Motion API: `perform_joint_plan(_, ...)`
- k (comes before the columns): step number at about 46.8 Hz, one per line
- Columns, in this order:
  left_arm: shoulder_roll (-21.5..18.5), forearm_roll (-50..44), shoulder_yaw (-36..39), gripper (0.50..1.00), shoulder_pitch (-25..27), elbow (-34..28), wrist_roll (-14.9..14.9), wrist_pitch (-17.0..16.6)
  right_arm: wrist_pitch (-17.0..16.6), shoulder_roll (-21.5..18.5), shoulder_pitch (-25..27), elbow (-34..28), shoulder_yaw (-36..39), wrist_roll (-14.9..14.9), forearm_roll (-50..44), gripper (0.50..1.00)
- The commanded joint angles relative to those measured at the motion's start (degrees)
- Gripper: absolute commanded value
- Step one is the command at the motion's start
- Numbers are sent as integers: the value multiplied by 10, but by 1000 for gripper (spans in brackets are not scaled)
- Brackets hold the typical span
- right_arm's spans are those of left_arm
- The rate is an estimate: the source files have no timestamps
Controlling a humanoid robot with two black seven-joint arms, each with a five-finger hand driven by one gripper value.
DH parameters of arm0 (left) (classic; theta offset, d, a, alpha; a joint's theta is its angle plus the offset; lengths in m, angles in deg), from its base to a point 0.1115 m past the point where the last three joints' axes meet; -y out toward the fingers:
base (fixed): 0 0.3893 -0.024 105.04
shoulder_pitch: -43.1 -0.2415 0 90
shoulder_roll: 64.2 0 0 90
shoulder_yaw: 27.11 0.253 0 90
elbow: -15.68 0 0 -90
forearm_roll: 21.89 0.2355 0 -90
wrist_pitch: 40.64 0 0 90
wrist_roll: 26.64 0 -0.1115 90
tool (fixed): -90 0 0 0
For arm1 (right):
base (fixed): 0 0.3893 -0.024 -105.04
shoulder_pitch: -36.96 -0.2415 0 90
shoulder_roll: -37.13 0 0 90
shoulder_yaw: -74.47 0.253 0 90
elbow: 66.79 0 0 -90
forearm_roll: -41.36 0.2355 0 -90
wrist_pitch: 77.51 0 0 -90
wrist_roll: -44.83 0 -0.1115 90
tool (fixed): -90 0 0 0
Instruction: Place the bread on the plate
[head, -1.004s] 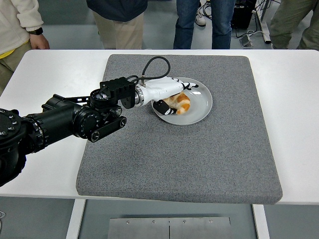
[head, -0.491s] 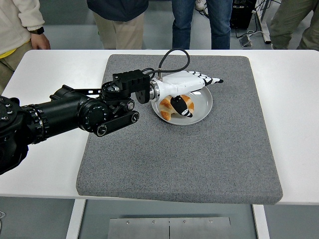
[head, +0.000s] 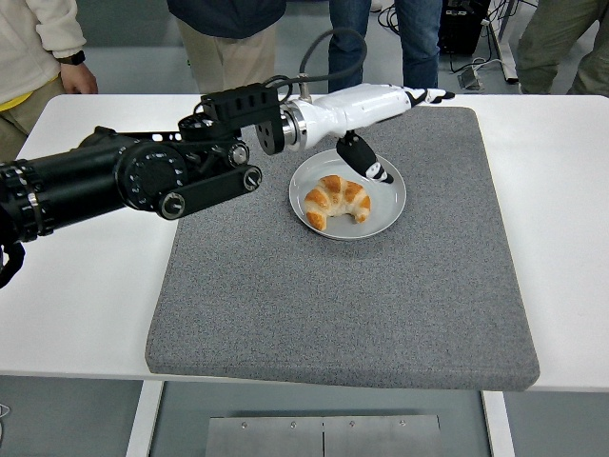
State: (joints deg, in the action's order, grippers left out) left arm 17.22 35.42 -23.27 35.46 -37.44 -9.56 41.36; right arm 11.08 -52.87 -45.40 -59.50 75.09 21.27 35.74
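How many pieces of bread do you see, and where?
1: a croissant lying on the plate, on the grey mat. The left hand, fingers spread, is above the plate's far side, holding nothing. None seems hidden.

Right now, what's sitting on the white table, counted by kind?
Mat: 1
Plate: 1
Croissant: 1
Total: 3, with the croissant on the plate and the plate on the mat. The left hand hovers open above it.

croissant (head: pixel 337 199) lies on the plate (head: pixel 385 208); left hand (head: pixel 381 109) hovers above, fingers spread, empty.
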Motion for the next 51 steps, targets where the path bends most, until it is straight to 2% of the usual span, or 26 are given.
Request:
perform_joint_plan(1, -24, -26, -13, 969, 3, -10, 0, 5, 1, 0, 0, 0, 0, 0, 0, 1000)
perform_joint_plan(8, -62, -74, -39, 969, 7, -13, 0, 12, 0, 0, 0, 0, 0, 0, 0, 1000)
perform_joint_plan(13, -92, -104, -61, 969, 7, -14, 1, 30, 0, 0, 0, 0, 0, 0, 0, 1000)
perform_joint_plan(23, -125, -190, -120, 969, 2, -13, 0, 49, 1, 0, 0, 0, 0, 0, 0, 1000)
perform_joint_plan(32, -137, -290, -136, 969, -4, -12, 1, 49, 0, 0, 0, 0, 0, 0, 0, 1000)
perform_joint_plan(40, -136, -368, -159, 969, -36, -5, 1, 50, 0, 0, 0, 0, 0, 0, 0, 1000)
perform_joint_plan(47, -127, -401, -226, 969, -98, 6, 1, 50, 0, 0, 0, 0, 0, 0, 0, 1000)
perform_joint_plan(51, -106, -403, -266, 969, -134, 20, 1, 50, 0, 0, 0, 0, 0, 0, 0, 1000)
